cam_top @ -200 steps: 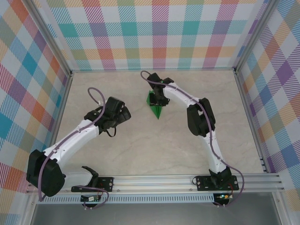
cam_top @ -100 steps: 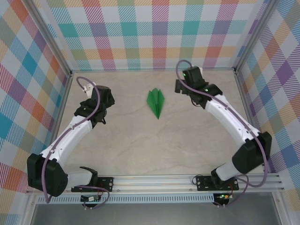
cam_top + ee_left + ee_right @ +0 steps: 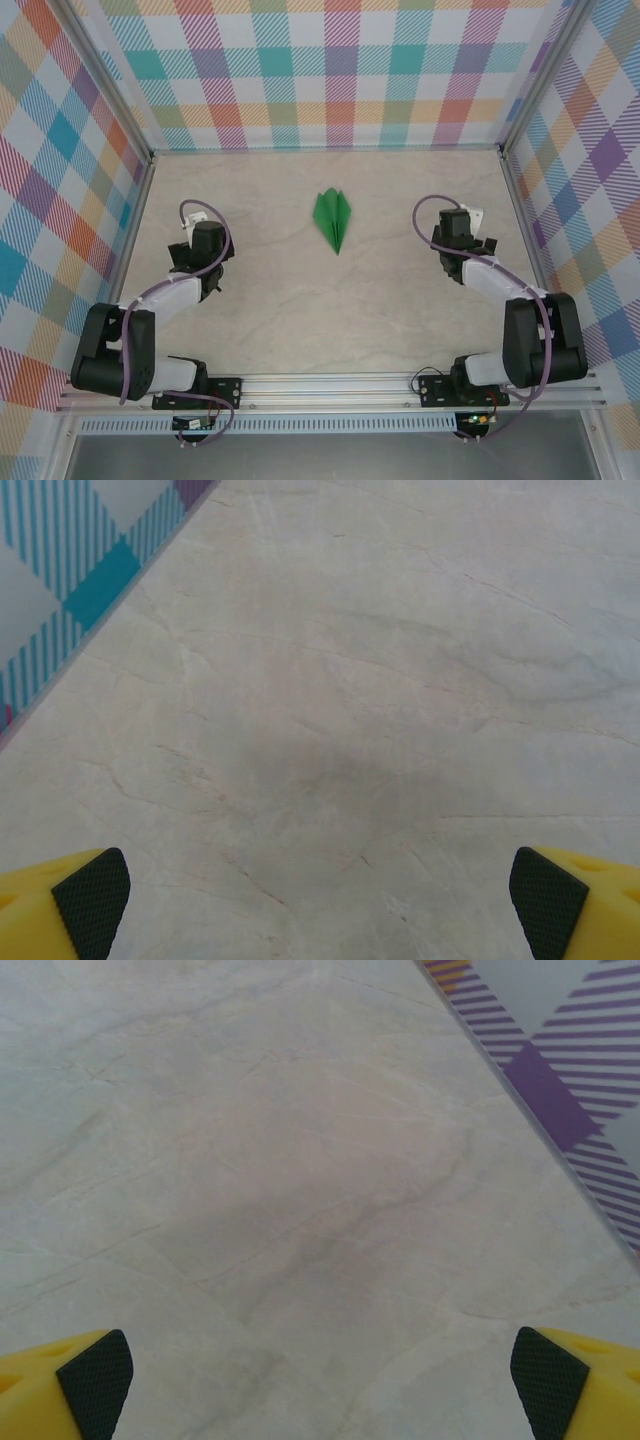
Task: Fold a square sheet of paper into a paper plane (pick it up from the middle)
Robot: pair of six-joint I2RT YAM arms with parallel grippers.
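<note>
The bright-green paper plane (image 3: 333, 217) lies flat on the marble table (image 3: 330, 300) at the centre back, its point aimed toward the near edge, two creased wings spread. My left gripper (image 3: 200, 240) rests far to its left, folded back near the left wall. Over on the right side sits my right gripper (image 3: 460, 232), equally far from the plane. In the left wrist view the gripper (image 3: 320, 900) is open over bare table, yellow fingertips (image 3: 90, 900) wide apart. The right wrist view shows its gripper (image 3: 320, 1380) open too, nothing between the fingertips (image 3: 550, 1380).
Checked walls (image 3: 330, 70) enclose the table on three sides, with metal rails at their feet. The aluminium rail (image 3: 330, 385) with both arm bases runs along the near edge. A wall strip (image 3: 70, 570) shows close to the left gripper, another wall strip (image 3: 560, 1080) near the right.
The right gripper let go of the plane and pulled back to the right. The left arm also drew back toward the near left. The plane stays where it was left.
</note>
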